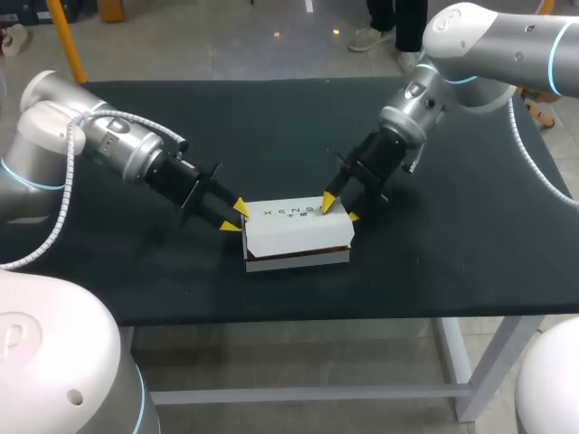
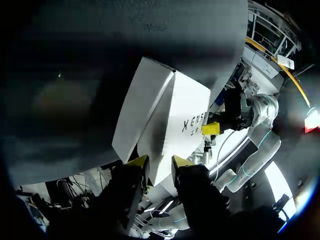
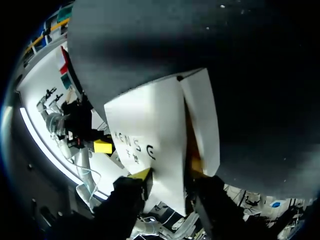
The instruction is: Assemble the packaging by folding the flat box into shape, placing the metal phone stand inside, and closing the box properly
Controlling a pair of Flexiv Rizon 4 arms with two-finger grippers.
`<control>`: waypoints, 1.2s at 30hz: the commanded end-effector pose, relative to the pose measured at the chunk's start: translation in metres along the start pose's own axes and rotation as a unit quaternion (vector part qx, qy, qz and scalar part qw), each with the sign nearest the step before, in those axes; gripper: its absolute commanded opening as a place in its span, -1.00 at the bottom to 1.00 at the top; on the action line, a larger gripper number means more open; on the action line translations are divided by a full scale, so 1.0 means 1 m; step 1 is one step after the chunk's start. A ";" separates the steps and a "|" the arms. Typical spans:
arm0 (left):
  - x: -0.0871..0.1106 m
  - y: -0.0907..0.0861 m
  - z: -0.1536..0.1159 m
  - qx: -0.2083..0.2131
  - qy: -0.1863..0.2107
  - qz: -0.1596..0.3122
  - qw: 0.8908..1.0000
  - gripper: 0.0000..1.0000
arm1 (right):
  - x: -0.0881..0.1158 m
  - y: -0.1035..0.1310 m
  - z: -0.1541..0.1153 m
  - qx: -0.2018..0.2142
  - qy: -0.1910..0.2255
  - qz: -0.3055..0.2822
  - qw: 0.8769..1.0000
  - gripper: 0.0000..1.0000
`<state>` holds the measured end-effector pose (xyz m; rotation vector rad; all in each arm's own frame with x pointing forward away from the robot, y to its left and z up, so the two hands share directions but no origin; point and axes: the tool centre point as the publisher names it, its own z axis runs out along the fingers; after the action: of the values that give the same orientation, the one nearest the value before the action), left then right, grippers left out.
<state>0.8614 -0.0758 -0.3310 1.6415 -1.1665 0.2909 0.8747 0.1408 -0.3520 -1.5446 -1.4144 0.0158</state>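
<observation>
Space shows on every side of the white box (image 1: pixel 297 228): dark counter (image 1: pixel 136 271) runs out to the left, to the right and behind it. The box sits near the middle, closer to the front edge than to the back edge. It is folded into a box shape with its top lying down, and a grey strip shows along the bottom of its front.

The left arm comes in from the left and slopes down toward the box's left end. The left end effector (image 1: pixel 235 216) is pinched on that end; in its own wrist view the corner of the box fills the gap between the two yellow tips.

The right arm comes in from the far right corner and slopes down to the box's right end. The right end effector (image 1: pixel 340 210) is clamped there, with one tip on the top of the box and the other at the end flap.

Both arms meet the box from opposite ends, well apart from each other.
</observation>
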 end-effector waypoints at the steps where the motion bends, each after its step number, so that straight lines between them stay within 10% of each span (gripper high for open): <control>1: 0.001 0.004 0.000 0.007 -0.005 0.003 1.000 -0.31 | -0.001 0.001 0.000 -0.001 -0.002 -0.001 1.000 -0.07; 14: 0.004 0.014 -0.005 0.036 -0.032 0.024 0.999 0.11 | -0.003 -0.005 0.001 -0.005 -0.009 -0.004 1.000 -0.03; 26: 0.015 0.029 -0.017 0.086 -0.069 0.064 0.992 1.00 | -0.005 -0.007 0.001 -0.007 -0.023 -0.008 1.000 0.13; 36: 0.029 0.043 -0.013 0.118 -0.137 0.138 0.974 1.00 | -0.004 -0.007 0.000 -0.007 -0.031 -0.010 0.999 0.43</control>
<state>0.8516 -0.0748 -0.2909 1.7077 -1.5756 0.3967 0.8682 0.1365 -0.3508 -1.5538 -1.4797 0.0378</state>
